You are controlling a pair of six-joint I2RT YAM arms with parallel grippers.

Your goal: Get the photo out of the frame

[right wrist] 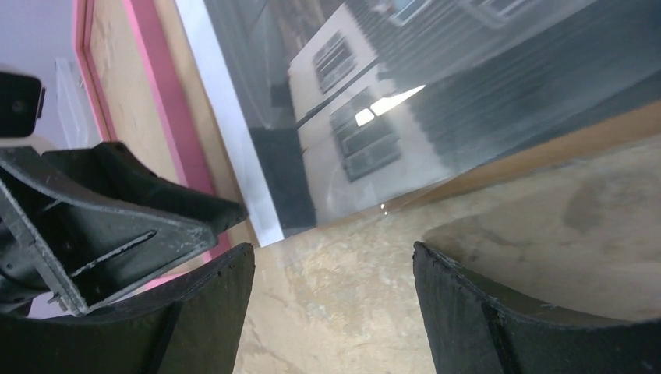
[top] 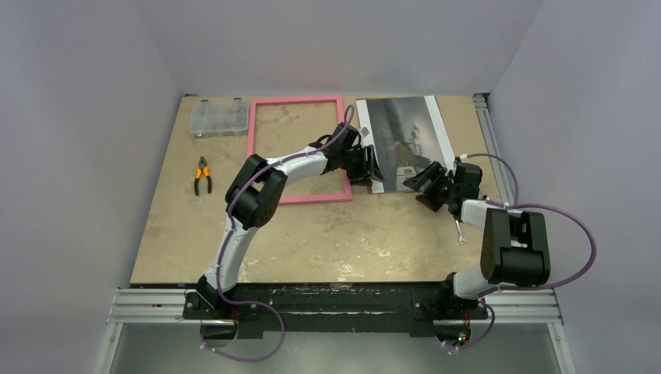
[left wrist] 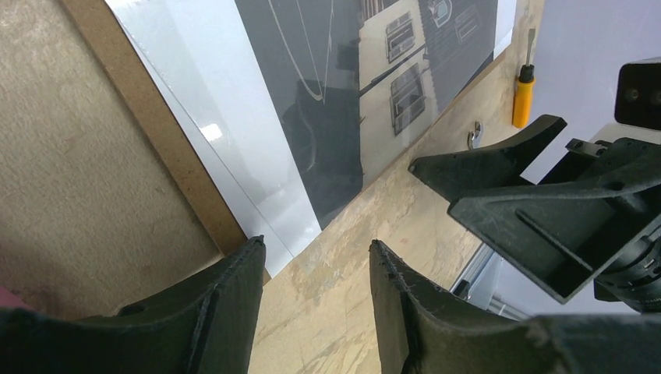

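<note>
Tan table [top: 312, 241], photo [top: 405, 132] flat beyond left pincer [left wrist: 316, 253] and right pincer [right wrist: 331, 257], both parted, empty

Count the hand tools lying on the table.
3: orange-handled pliers on the left, near the clear box; a yellow-handled screwdriver past the photo's right edge; a wrench by the right gripper. More may be hidden.

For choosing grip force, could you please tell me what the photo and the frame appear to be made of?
The photo looks like glossy coated paper: wrist views show bright glare on it. The frame looks like thin wood or plastic, matte pink, no glare; which one I cannot tell.
</note>
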